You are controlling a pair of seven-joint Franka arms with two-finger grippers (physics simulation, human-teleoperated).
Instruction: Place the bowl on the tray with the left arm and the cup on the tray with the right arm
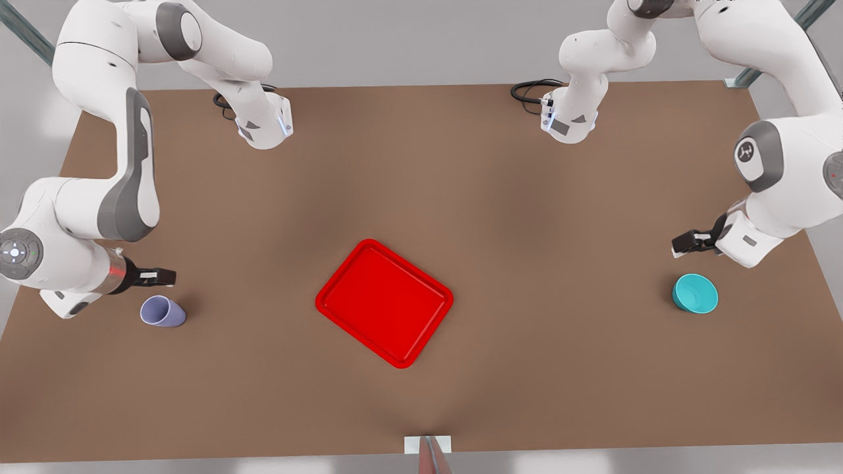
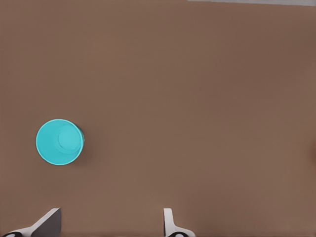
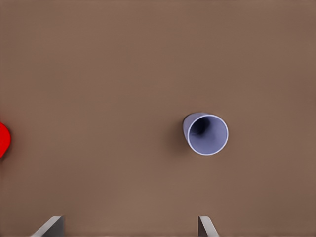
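On the front view's right, my left gripper [image 1: 678,245] hovers spread beside the bowl [image 1: 695,293], not yet lined up to descend. Opposite, my right gripper [image 1: 168,276] hangs spread near the cup [image 1: 163,311]. Both sit well apart from the tray [image 1: 384,301], waiting mid-table [image 1: 461,184], plain brown, grey floor beyond.

Teal bowl [image 2: 59,141] upright on brown table [image 2: 197,98]. Left gripper [image 2: 109,224] fingertips spread apart, clear of bowl, holding nothing.
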